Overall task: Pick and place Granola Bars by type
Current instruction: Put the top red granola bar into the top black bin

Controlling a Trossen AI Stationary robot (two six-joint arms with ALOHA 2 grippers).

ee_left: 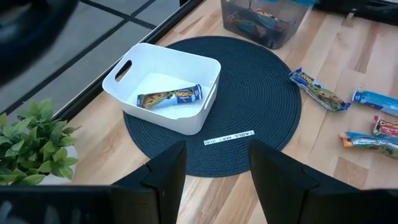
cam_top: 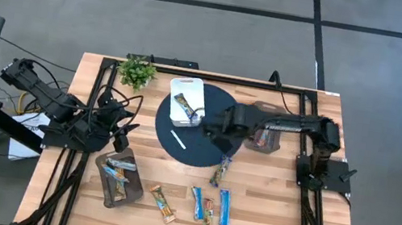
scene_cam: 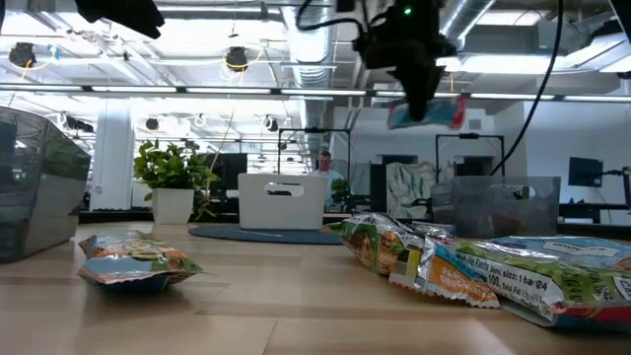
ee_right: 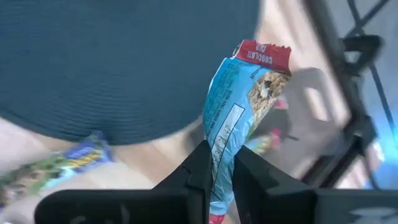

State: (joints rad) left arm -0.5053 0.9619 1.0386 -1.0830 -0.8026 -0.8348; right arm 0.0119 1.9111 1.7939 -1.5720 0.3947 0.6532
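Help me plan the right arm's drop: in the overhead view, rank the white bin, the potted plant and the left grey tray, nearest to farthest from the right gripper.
From the right gripper:
1. White bin, just left, on the mat.
2. Potted plant, back left.
3. Left grey tray, front left; close to the plant's distance.

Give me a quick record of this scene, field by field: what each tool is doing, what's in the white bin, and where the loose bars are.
right tool: shut on a blue granola bar with a red end, raised over the round dark mat
left tool: open, empty, waiting at the table's left side
white bin: on the mat, one bar inside
grey tray: front left, holds bars
loose bars: scattered on the wood in front of the mat
plant: back left corner
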